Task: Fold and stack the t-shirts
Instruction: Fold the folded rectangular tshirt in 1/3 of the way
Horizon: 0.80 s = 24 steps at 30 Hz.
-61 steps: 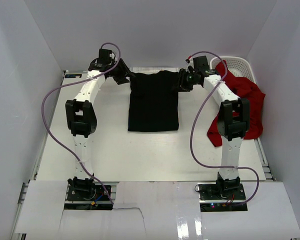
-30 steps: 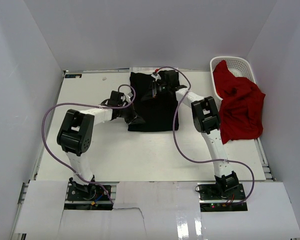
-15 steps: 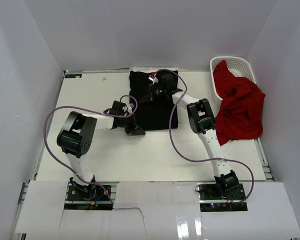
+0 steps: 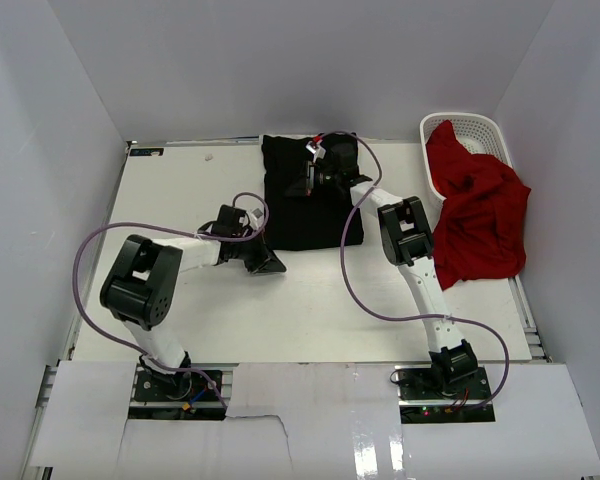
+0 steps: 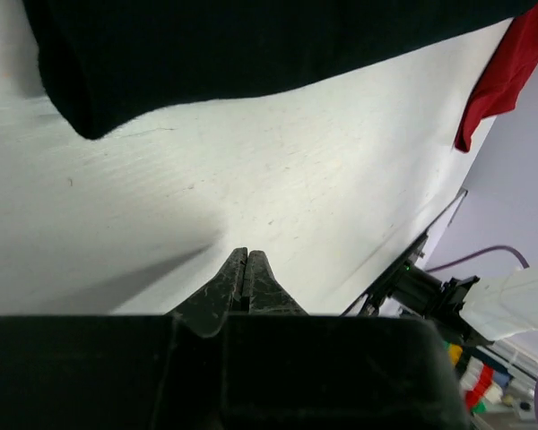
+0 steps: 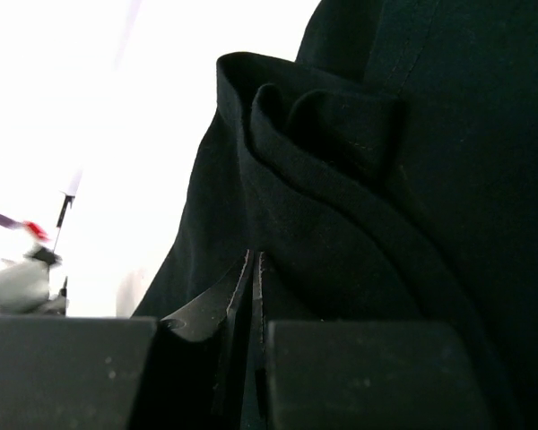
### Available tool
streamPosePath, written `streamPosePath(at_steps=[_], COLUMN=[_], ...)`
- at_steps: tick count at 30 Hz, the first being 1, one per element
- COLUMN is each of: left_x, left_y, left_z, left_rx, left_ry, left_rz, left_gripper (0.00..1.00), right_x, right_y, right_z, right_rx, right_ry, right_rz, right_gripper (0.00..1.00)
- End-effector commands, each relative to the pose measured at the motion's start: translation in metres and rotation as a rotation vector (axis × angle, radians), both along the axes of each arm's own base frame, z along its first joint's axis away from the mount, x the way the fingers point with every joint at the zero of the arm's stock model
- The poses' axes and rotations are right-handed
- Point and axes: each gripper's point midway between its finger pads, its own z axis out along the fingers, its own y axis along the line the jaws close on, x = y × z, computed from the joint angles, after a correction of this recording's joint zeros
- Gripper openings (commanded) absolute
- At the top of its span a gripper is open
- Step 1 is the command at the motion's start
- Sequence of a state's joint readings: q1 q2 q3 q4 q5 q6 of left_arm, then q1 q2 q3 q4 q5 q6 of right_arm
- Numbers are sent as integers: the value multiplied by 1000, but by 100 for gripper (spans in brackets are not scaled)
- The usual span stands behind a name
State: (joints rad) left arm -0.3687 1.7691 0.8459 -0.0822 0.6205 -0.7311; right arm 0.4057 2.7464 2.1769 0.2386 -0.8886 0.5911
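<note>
Over two seconds both arms left the black t-shirt's (image 4: 310,215) far corners: left fingers (image 5: 264,287) clenched empty over tabletop (image 4: 280,310) beside its near-left corner, right fingers (image 6: 220,309) clenched against bunched mid-shirt cloth, grasp unclear; folding unfinished, red t-shirt (image 4: 475,215) draped over basket (image 4: 480,125).

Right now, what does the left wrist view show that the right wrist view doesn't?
Only left wrist: a corner of the bright red cloth t-shirt and the left tool shut over the table, holding nothing. Only right wrist: bunched folds and a stitched seam up close, with the right tool shut against them; a grip can't be confirmed. Both: the bare white table top and the plain black cloth t-shirt.
</note>
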Motion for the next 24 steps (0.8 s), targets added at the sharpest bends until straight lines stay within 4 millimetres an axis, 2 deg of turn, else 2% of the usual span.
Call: streamPosePath(at_steps=[1, 2, 4, 6, 9, 11, 13, 14, 15, 16, 17, 19, 21, 22, 23, 24], left_x=[24, 31, 45, 58, 75, 89, 98, 103, 106, 113, 115, 121, 121, 124, 121, 120], left_y=[1, 2, 7, 5, 10, 14, 15, 14, 12, 9, 5, 0, -4, -5, -7, -2], left_z=[50, 60, 74, 89, 93, 89, 79, 60, 53, 51, 33, 24, 7, 5, -1, -15], left_rx=[3, 11, 38, 36, 78, 108, 131, 155, 159, 156, 157, 149, 158, 161, 179, 225], left_ry=[-182, -221, -302, -365, -446, -508, -508, -477, -462, -461, -426, -416, -387, -389, -367, -344], left_rz=[46, 62, 89, 91, 115, 143, 154, 152, 148, 147, 136, 127, 111, 107, 95, 94], left_gripper=[2, 9, 11, 21, 45, 47, 42, 39, 35, 29, 25, 11, 7, 5, 0, 0], right_x=[10, 9, 6, 3, -1, -1, -2, -1, -2, -2, -1, -2, -3, -4, -4, -4], right_y=[-2, -2, -3, -3, -3, -2, -1, 0, 0, 0, 0, 1, 0, 1, 0, 0], right_z=[25, 24, 21, 18, 15, 16, 17, 19, 18, 19, 20, 20, 19, 19, 19, 19], right_rx=[9, 9, 7, 9, 10, 14, 17, 19, 19, 20, 21, 22, 21, 22, 22, 21], right_ry=[-110, -102, -92, -85, -74, -75, -77, -80, -77, -80, -81, -82, -79, -79, -77, -77], right_rz=[-6, 1, 4, 7, 18, 20, 21, 20, 22, 22, 22, 24, 28, 31, 32, 32], right_gripper=[8, 8, 8, 8, 8, 8, 8, 8, 8, 8, 8, 8, 8, 8, 8, 8])
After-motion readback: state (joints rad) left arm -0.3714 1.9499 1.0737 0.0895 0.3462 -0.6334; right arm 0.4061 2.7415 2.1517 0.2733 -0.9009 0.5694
